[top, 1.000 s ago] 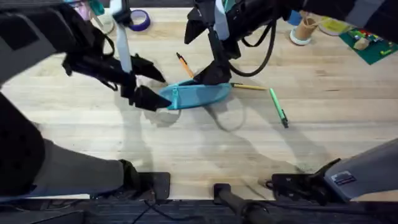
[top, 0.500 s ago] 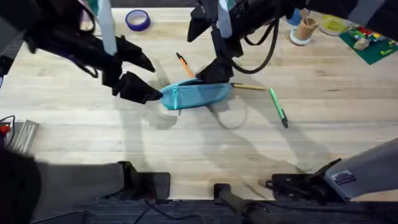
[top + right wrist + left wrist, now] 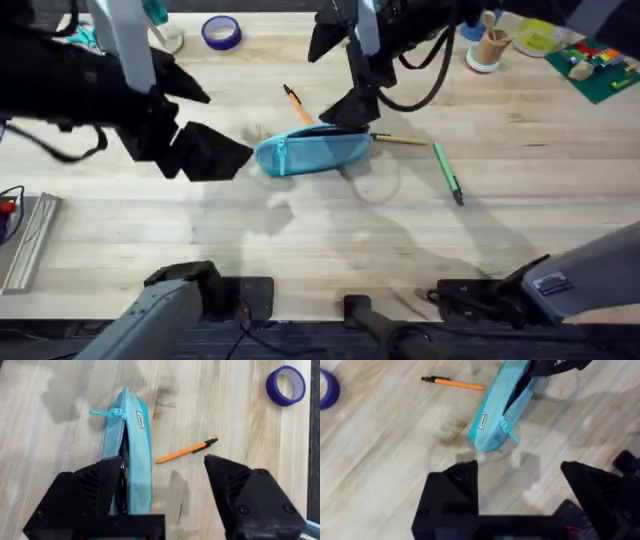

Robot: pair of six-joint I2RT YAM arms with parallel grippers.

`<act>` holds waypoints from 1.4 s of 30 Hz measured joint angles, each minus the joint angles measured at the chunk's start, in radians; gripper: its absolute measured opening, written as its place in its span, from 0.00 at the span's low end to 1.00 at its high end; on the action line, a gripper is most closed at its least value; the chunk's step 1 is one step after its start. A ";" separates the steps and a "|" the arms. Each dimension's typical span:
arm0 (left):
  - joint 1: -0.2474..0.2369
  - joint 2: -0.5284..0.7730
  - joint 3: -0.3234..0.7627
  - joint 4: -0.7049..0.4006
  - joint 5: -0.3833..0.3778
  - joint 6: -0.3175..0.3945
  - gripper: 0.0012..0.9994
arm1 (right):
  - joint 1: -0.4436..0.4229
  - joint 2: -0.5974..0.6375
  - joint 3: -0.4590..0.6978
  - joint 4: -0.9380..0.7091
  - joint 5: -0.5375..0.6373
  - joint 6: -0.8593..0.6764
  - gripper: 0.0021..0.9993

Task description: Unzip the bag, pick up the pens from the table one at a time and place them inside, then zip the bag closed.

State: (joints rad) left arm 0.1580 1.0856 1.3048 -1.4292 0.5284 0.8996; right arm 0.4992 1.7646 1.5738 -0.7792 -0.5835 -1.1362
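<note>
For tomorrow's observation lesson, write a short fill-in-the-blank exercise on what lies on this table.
1. The bag is light ____ in colour.
2. The number of pens lying on the table is ____.
3. The pen farthest from the bag is ____.
4. The left gripper hangs ____, holding nothing.

Missing words: blue; three; green; open

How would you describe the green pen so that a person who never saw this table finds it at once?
Start at the light blue bag in the middle of the wooden table. A yellow pen lies at the bag's end away from its zipper pull; just beyond that lies the green pen. It is the only green one, with a dark tip, and lies farthest from the bag.
</note>
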 joint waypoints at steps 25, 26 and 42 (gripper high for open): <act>-0.045 -0.018 0.000 -0.003 -0.074 -0.227 1.00 | 0.000 0.000 0.195 -0.288 0.143 0.123 0.99; -0.045 -0.016 0.000 -0.003 -0.075 -0.227 1.00 | 0.000 0.000 0.221 -0.301 0.151 0.123 0.99; -0.045 -0.011 0.000 -0.003 -0.077 -0.227 1.00 | 0.000 0.000 0.300 -0.360 0.203 0.110 0.03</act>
State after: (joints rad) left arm 0.1135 1.0744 1.3052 -1.4322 0.4515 0.6727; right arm 0.4992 1.7645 1.8736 -1.1393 -0.3809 -1.0260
